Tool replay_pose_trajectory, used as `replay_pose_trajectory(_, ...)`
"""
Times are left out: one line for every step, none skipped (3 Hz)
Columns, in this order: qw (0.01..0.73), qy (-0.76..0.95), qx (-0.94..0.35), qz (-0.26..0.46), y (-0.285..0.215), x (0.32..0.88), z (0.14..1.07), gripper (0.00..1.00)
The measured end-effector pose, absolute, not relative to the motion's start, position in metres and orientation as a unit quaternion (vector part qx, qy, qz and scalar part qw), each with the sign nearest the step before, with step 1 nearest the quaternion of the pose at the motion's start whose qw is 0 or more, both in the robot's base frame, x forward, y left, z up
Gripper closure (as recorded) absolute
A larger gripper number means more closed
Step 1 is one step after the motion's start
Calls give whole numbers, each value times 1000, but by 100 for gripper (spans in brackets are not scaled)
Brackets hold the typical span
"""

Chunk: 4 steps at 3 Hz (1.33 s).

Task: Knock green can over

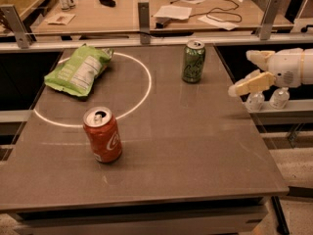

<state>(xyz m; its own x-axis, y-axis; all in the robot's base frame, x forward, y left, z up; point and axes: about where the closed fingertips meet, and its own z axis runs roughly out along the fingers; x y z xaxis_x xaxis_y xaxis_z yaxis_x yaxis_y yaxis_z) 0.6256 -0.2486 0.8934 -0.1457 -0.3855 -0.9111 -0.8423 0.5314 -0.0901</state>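
The green can [193, 61] stands upright near the far right of the grey table [195, 146], silver top with pull tab showing. My gripper [247, 72] is off the table's right edge, level with the can and to its right, apart from it. Its two pale fingers are spread open, one upper finger [259, 57] and one lower finger [252, 83], with nothing between them.
A red-orange soda can [102, 134] stands upright at the front left. A light green chip bag [79, 69] lies at the far left on a white painted circle [146, 84]. Behind a rail with metal posts is a wooden desk with papers and cables. Two small bottles [266, 99] stand right of the table.
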Motion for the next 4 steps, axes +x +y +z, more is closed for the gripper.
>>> replay_pose_trajectory(499,708,-425,264,-240,657,879,0)
replay_pose_trajectory(497,701,-424,286,-228,683,865,0)
replay_pose_trajectory(487,700,-432,295,-211,700,855,0)
replay_pose_trajectory(483,691,-444,304,-192,708,854,0)
